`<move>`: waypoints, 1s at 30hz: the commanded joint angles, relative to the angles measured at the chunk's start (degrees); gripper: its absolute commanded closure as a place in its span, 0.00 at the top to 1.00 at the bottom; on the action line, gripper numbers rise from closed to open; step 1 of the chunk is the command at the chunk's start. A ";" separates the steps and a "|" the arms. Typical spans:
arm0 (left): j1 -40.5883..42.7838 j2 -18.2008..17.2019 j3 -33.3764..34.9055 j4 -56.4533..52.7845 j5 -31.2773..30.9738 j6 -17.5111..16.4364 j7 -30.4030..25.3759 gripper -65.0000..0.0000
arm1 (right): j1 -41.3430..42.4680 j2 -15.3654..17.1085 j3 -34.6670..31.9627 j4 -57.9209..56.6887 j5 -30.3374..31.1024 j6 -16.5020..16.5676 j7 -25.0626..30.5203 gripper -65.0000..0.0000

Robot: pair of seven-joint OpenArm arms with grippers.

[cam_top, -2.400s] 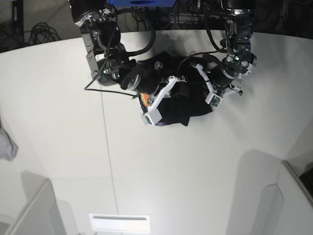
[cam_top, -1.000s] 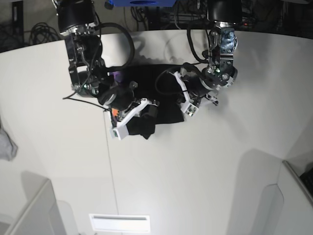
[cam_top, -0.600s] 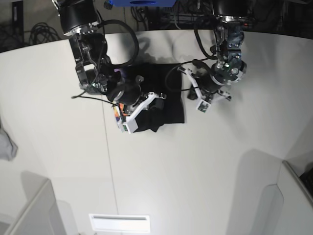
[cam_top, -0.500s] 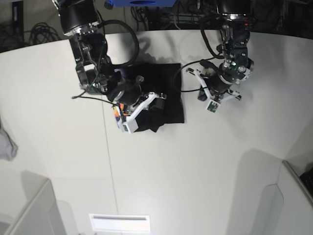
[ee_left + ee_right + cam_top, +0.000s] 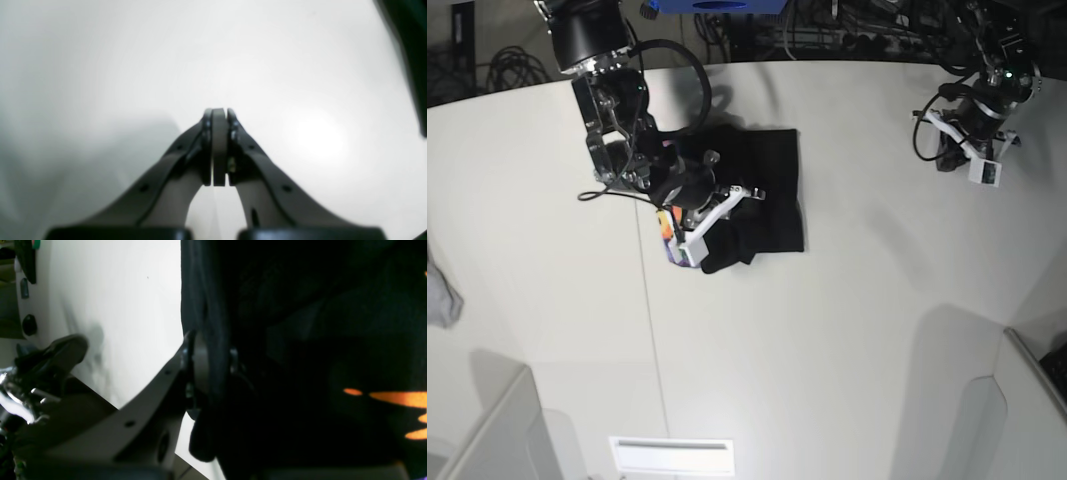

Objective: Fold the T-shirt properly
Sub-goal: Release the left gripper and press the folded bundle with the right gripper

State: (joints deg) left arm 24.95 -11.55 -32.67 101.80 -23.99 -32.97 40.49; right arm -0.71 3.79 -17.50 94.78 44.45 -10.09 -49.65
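Here the right gripper is clamped on a thick bunched fold of the black T-shirt, orange print showing just beside the pinch; the left gripper has its pads pressed together on nothing, hanging over bare white table, well apart from the T-shirt.

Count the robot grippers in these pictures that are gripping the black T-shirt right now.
1. The right gripper has its jaws shut on a fold of the T-shirt. The left gripper is shut on nothing, over bare table, away from the shirt.
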 commanded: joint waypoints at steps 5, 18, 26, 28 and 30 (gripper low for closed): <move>2.79 -2.12 -4.57 0.93 -3.13 -0.30 -1.06 0.00 | 0.75 -0.67 0.05 1.26 0.70 0.46 1.96 0.24; 2.79 -1.86 -5.62 0.84 -3.13 -0.30 -1.06 0.00 | 2.60 -1.90 -5.93 1.26 0.61 -5.17 2.40 0.52; 2.79 -1.86 -5.88 0.84 -3.13 -0.30 -1.06 0.00 | 5.06 -2.08 -10.86 0.73 0.61 -5.69 2.40 0.51; 2.79 -1.86 -5.97 0.84 -3.13 -0.30 -1.06 0.00 | 5.85 -2.08 -11.65 0.73 0.61 -5.69 2.40 0.51; 2.79 -1.86 -5.97 0.84 -3.13 -0.30 -1.06 0.00 | 6.29 -2.08 -12.70 0.29 0.61 -5.69 2.40 0.51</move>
State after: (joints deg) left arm 27.64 -12.60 -38.17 101.78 -26.26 -32.99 40.51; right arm 4.58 2.02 -30.26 94.37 44.53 -16.08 -47.97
